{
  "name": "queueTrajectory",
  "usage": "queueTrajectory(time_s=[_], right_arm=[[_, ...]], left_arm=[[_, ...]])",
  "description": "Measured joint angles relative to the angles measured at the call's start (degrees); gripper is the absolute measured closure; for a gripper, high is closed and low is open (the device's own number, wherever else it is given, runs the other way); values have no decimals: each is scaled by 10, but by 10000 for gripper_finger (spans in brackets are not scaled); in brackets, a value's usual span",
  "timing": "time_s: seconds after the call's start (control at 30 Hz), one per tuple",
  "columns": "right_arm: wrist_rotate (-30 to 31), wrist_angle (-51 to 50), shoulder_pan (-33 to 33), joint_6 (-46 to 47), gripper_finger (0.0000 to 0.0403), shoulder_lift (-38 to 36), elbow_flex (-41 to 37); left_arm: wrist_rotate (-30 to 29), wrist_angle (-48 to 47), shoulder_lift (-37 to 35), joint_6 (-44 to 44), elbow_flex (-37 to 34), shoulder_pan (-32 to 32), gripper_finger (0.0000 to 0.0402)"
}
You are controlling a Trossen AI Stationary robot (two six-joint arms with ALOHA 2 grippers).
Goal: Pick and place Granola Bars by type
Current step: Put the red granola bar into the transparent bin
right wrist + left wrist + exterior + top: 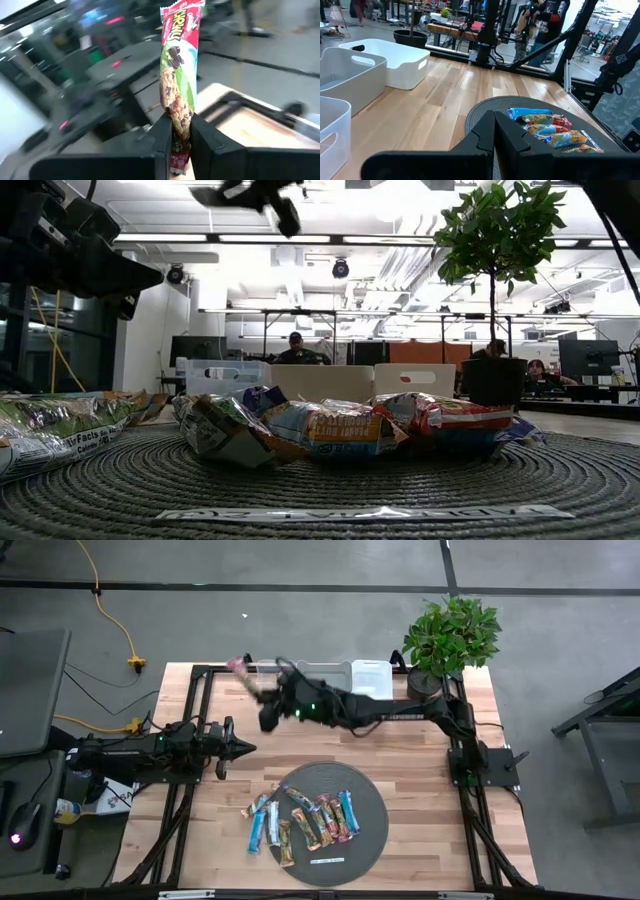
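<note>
Closest to the low camera, a thin white label strip (365, 514) lies flat on the round dark woven mat (370, 795), with a loose pile of granola bars (300, 823) just behind it on the same mat. Their wrappers are blue, red-pink and brown-green, fanned side by side.

One red-and-green bar (177, 82) is off the mat. It is pinched near its lower end in the right claw (178, 135), its long axis running straight out past the fingertips. That claw (268, 705) is raised near the far left corner of the worktop (420, 755), left of the white bins (350, 678) along the far edge, so the bins lie toward the plant (452, 632) side of it. From the left wrist view, the bins (355, 75) look empty inside, as far as can be seen.

Waiting at the worktop's left side, the left claw (240, 748) is closed on nothing, pointing toward the mat, and is the arm nearer the pile.
</note>
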Motion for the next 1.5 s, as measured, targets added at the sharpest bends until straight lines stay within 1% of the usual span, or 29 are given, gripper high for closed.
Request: queueTrajectory(time_s=[0.07, 0.33, 0.57, 0.77, 0.97, 1.17, 1.3, 1.5], right_arm=[[7, -8, -19, 31, 371, 6, 0], [-8, -15, -75, 127, 369, 51, 0], [-17, -18, -92, 241, 370, 108, 0], [-17, -25, -96, 303, 367, 145, 0], [-34, -27, -111, 350, 370, 165, 0], [-46, -44, -123, 362, 367, 166, 0], [-58, -57, -126, 403, 370, 166, 0], [-60, -60, -126, 431, 370, 166, 0]], left_arm=[[0, 0, 0, 0, 0, 0, 401], [0, 0, 0, 0, 0, 0, 401], [0, 0, 0, 0, 0, 0, 401], [0, 0, 0, 0, 0, 0, 401], [0, 0, 0, 0, 0, 0, 401], [0, 0, 0, 0, 0, 0, 401], [0, 0, 0, 0, 0, 0, 401], [0, 0, 0, 0, 0, 0, 401]])
